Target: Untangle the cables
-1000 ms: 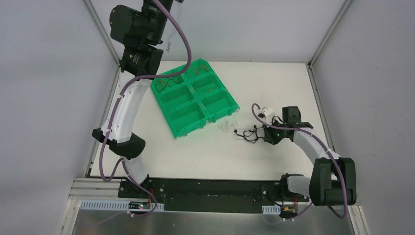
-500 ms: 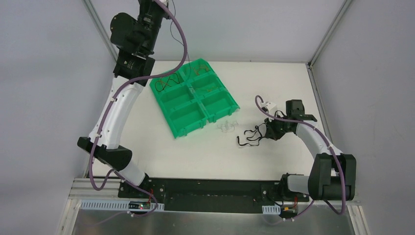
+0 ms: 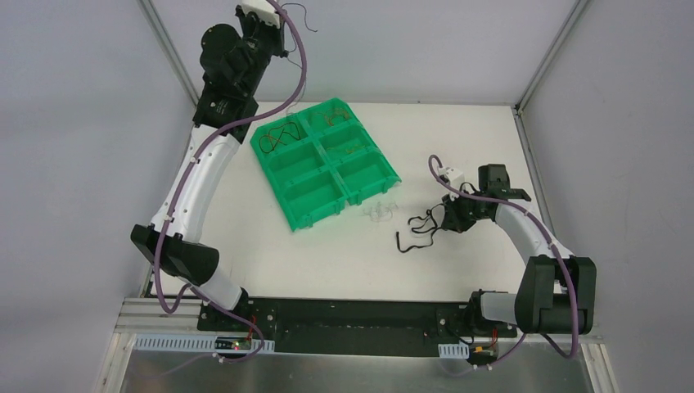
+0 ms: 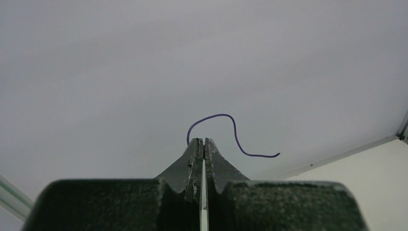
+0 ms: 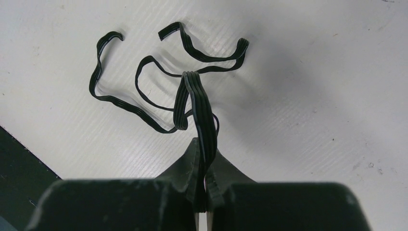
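Observation:
My left gripper is raised high over the table's back left corner. It is shut on one thin purple wire that curls free above the tips. My right gripper is low over the table at the right. It is shut on a bundle of flat black wires, whose loose loops lie on the white table to its left. A thin black wire lies in the back left compartment of the green tray. Yellowish wires lie in its back right compartments.
Small clear plastic pieces lie on the table just right of the tray's near corner. The left arm's purple hose hangs over the tray's back edge. Grey enclosure walls stand on three sides. A black base rail runs along the near edge.
My left arm has come down, still holding the thin wire. My right gripper has risen slightly, still holding the black bundle.

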Available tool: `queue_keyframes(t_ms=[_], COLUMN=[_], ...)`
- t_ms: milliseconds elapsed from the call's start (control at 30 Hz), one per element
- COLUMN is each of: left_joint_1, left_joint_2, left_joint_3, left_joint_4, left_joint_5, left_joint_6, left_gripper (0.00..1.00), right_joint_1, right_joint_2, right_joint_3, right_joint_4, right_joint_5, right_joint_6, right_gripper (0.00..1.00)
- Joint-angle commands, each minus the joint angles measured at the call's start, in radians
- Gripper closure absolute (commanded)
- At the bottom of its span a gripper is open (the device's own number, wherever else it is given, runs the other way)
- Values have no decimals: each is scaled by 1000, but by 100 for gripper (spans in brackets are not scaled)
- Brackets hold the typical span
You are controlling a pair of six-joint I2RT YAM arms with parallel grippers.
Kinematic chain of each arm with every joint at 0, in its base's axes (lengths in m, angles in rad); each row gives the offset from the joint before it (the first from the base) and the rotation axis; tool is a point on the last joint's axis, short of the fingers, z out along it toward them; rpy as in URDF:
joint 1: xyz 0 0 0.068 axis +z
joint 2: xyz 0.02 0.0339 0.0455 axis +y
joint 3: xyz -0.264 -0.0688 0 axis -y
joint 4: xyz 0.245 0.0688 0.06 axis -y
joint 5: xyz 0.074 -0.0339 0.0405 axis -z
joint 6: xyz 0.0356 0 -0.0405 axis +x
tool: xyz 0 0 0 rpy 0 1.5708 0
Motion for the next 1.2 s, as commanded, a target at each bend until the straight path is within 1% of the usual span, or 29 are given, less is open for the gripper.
queue_keyframes(t_ms=[0,100,300,400,433,600,833,900,1067,1167], left_joint_1=[69,125,176,183,186,187,194,200,221,223], left_joint_2=[15,19,-4,-24,-33,-76,-118,-153,-236,-242], left_joint_3=[24,13,-38,-73,-89,-215,-354,-414,-567,-646], left_joint_4=[-46,-70,-77,-77,-76,-14,-3,-25,-158,-190], left_joint_5=[12,13,36,92,110,220,336,375,406,431], left_joint_6=[-131,-173,-224,-226,-251,-281,-297,-282,-238,-199], left_gripper=[100,100,100,100,100,100,100,100,100,100], right_joint_1=[-3,-4,-3,-3,-4,-4,-3,-3,-4,-17], right_joint_2=[6,4,6,11,13,16,10,4,-14,-18], right_joint_3=[47,42,43,47,47,48,47,46,28,21], right_joint_4=[-16,-13,-10,-10,-10,-8,-7,-7,-3,-2], right_joint_5=[-41,-41,-42,-41,-41,-39,-29,-24,-23,-26], right_joint_6=[28,33,36,33,34,35,41,44,54,59], right_gripper=[100,100,100,100,100,100,100,100,100,100])
